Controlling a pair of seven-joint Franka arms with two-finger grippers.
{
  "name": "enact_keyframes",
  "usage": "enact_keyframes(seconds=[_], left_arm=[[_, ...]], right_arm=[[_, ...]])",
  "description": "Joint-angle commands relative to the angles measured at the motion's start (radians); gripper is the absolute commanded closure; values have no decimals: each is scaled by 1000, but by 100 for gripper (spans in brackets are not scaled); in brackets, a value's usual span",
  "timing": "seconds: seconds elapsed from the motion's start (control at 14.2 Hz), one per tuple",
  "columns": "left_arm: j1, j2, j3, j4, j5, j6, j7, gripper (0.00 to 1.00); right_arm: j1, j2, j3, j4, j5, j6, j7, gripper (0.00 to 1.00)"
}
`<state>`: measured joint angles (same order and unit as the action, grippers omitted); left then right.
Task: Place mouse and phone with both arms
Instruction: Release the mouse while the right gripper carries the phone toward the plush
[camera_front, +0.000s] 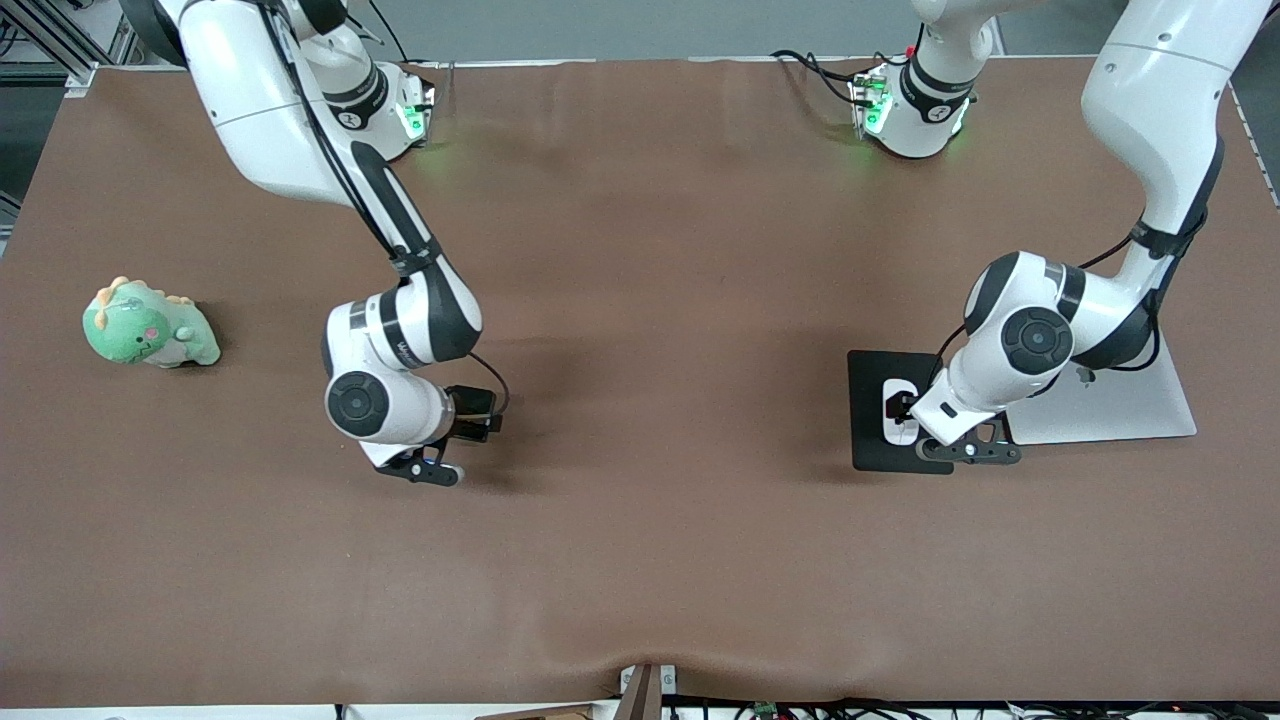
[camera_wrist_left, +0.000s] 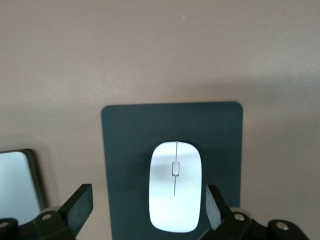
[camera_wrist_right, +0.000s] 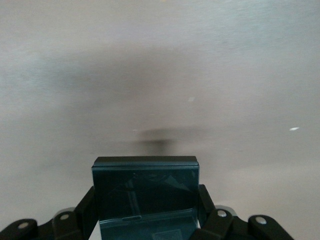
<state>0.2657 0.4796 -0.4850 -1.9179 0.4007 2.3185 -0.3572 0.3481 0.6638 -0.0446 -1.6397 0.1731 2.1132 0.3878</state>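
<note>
Brown cloth covers the whole worktop (camera_front: 640, 560), and on it the count is short: one mouse, one phone, one mouse pad, one laptop, one toy, two arms. One white mouse (camera_wrist_left: 175, 186) lies flat on the single black mouse pad (camera_wrist_left: 130, 150), toward the left arm's end of the worktop, with one silver laptop (camera_front: 1110, 410) just beside the pad. The left claw (camera_wrist_left: 146, 207) hangs low over the pad with its fingers (camera_wrist_left: 80, 205) spread wide, one on each side of the mouse and clear of it. The right claw (camera_wrist_right: 147, 212) is over bare cloth near the worktop's middle, clamped on the one black phone (camera_wrist_right: 145, 192), which it holds up off the surface. One green plush dinosaur (camera_front: 148, 326) sits well apart, at the right arm's end.
</note>
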Motion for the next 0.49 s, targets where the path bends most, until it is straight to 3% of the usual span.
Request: enact_keyframes(seconds=[0.0,0.42], left_arm=[[9,-74,-10,19,-64,-71,-11,0],[0,-88,-18,212,-144,-318,-6,0]], right_arm=[[-64,-114,17,-132,-17,5,-72,100],[-158,-211,9,-267,-47,39,-197,100]])
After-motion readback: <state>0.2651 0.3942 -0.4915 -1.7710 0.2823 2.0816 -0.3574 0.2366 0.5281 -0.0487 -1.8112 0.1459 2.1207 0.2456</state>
